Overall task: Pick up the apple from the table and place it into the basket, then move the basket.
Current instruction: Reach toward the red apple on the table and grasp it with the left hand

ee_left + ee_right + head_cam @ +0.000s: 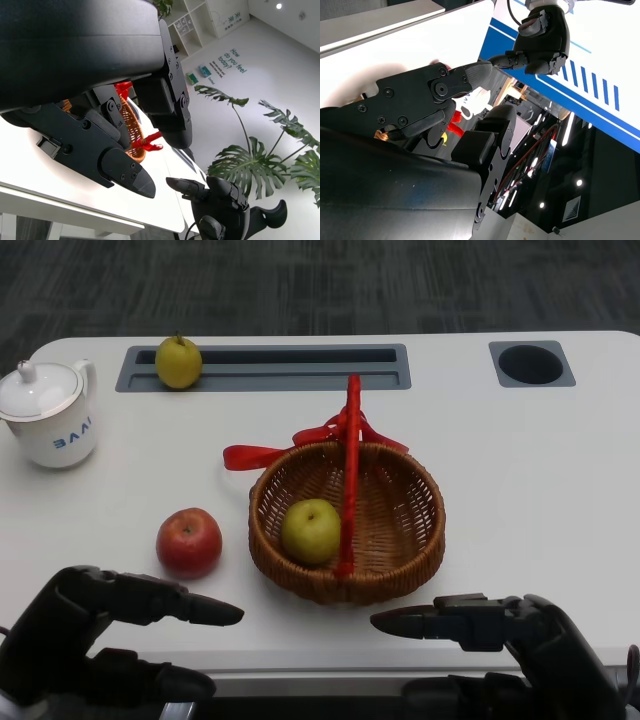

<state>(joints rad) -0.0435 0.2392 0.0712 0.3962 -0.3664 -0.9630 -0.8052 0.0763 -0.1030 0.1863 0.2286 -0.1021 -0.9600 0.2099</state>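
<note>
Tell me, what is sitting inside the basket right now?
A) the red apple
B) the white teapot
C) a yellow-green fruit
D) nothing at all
C: a yellow-green fruit lies in the wicker basket, left of its red handle, while the red apple sits on the table outside it.

The head view looks steeply down from above the near edge of the bench [520, 470], taking in its whole width, with the dark floor across the top of the frame. The left wrist view sits close behind the left hand [120, 125], whose black shell fills the upper left of the frame; it is tilted, looking along the bench toward a white wall and plants. The right wrist view, also tilted, sits just behind the right hand [445, 105]. All three views show the basket [347, 522], and each wrist view catches the opposite hand.
</note>
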